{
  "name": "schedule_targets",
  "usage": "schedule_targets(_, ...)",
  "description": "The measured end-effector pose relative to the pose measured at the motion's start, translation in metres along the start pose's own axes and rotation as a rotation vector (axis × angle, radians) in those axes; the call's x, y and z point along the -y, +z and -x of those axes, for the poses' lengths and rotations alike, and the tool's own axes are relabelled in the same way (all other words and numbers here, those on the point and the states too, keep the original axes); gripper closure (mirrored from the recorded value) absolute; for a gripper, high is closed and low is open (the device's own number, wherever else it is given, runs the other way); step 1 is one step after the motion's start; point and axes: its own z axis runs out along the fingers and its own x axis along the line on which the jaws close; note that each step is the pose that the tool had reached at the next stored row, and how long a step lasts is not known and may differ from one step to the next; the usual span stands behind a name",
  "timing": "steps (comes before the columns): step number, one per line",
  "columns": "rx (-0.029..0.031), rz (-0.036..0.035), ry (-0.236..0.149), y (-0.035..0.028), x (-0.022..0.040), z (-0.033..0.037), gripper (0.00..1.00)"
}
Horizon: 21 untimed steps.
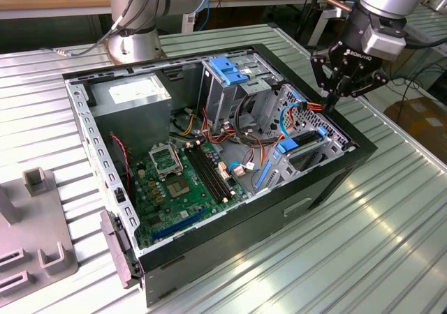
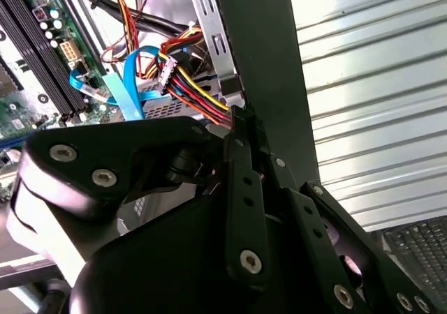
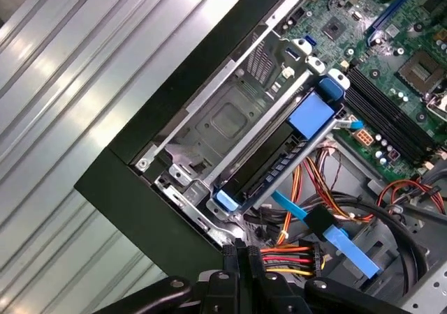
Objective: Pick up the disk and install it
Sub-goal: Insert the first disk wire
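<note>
PC case (image 1: 328,181) sat on the table (image 1: 391,258), PSU (image 1: 133,98) in its far corner at the exterior view's left, mobo (image 1: 181,181) on the floor in front. The disk (image 1: 306,153) sat in a bay just inside the case wall at the exterior view's right, w/ the gripper (image 1: 327,105) above.

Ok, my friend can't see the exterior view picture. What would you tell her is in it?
An open computer case lies on a ribbed metal table, its green circuit board showing. A robot arm hangs over the corner at the exterior view's right, its fingers closed, tips by some coloured wires.
</note>
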Motion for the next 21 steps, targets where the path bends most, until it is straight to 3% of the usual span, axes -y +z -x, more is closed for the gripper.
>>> schedule_targets(2,0.0004,0.0021,0.044,0.0001,0.0,0.0,0.84)
schedule_targets(9,0.0012,0.0052,0.11,0.0007,-0.0005,0.0005,0.84)
schedule_targets(11,0.0016,0.0072,0.153,0.0008,-0.0007,0.0006,0.84)
schedule_targets(14,0.002,0.0087,0.185,0.001,-0.0008,0.0008,0.84)
schedule_targets(21,0.002,0.0091,0.193,0.001,-0.001,0.0009,0.84)
